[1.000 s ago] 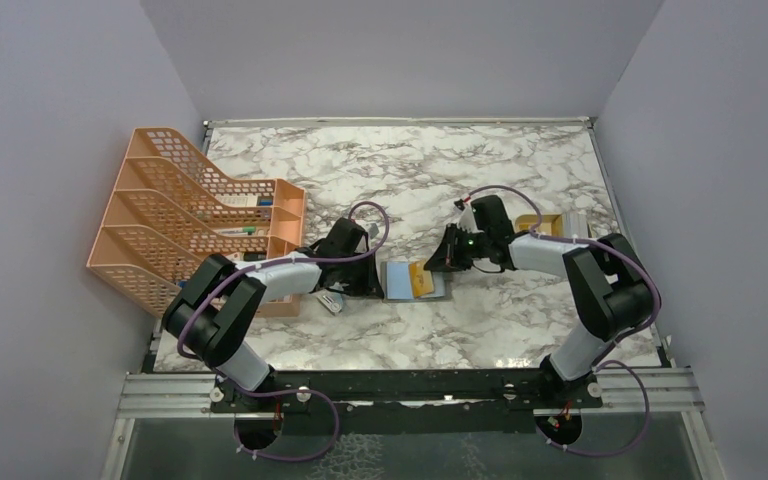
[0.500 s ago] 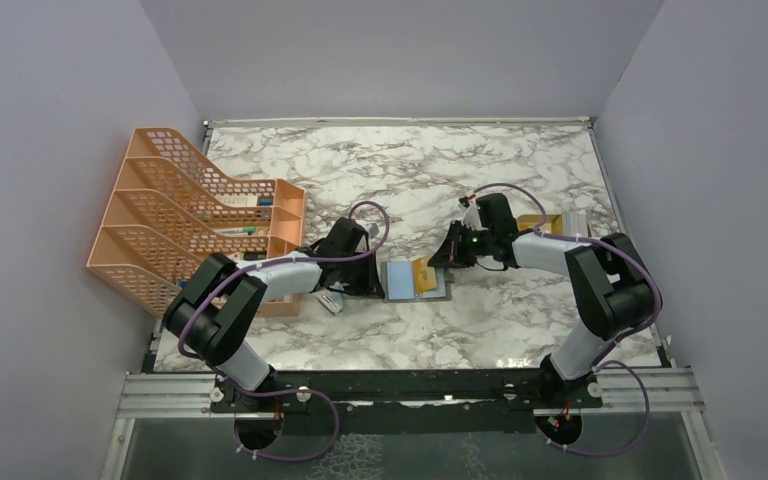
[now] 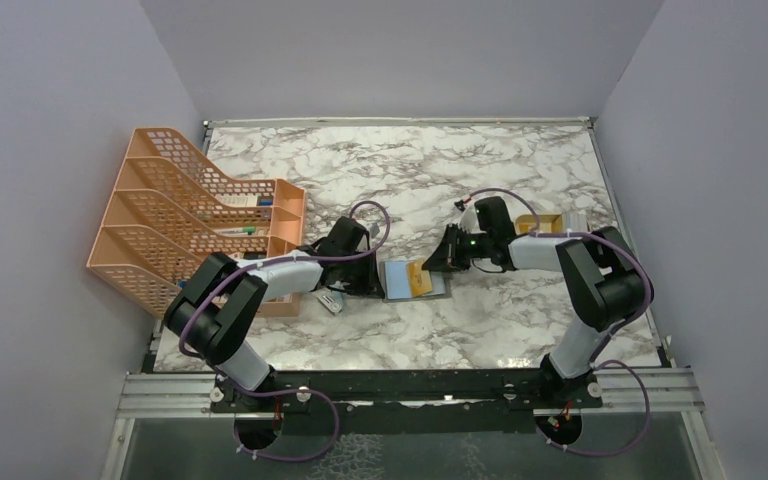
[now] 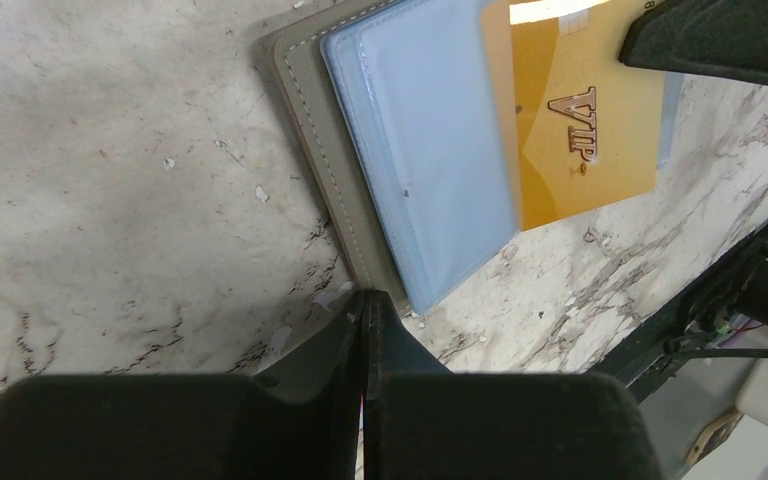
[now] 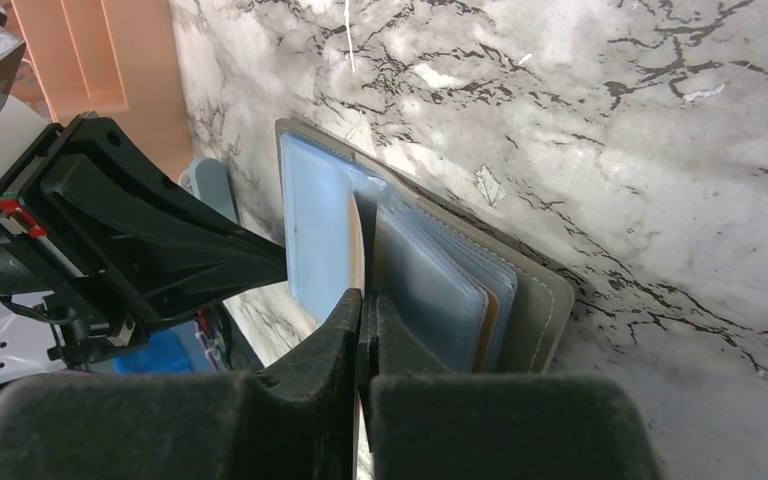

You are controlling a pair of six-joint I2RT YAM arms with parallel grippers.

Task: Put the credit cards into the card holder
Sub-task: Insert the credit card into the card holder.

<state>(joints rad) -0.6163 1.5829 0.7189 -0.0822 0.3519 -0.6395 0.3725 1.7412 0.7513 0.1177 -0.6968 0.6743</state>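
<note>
Starting far left of the card holder (image 4: 410, 150): orange mesh file rack (image 3: 195, 215) sits at the table's (image 3: 410, 165) left edge, well apart from it.

Left gripper (image 4: 367, 298): jaws fully closed, no gap visible between the fingers. Tips touch the holder's grey stitched border at its left edge. Can't tell whether they pinch the cover or only press on it.

Card holder: lies open and flat on the marble between the two grippers, grey outside down, light blue pockets facing up. It's roughly mid-table.

Gold VIP card (image 4: 570, 120): over the holder's right half, printed face up in the left wrist view. Its left edge meets the edge of the blue left-hand pocket near the fold. Can't tell whether that edge is actually inside a pocket. Part of the card is raised above the holder. In the right wrist view it appears nearly edge-on, rising out of the fold.

Right gripper (image 5: 360, 295): clamped tight on the gold VIP card at the end away from the fold. It's just right of the holder, fingers pointing toward the left gripper.

A thin tan edge shows among the right-hand pockets in the right wrist view; too small to identify.

Shallow tan tray (image 3: 548, 222): right of the holder, behind the right arm, well apart.
</note>
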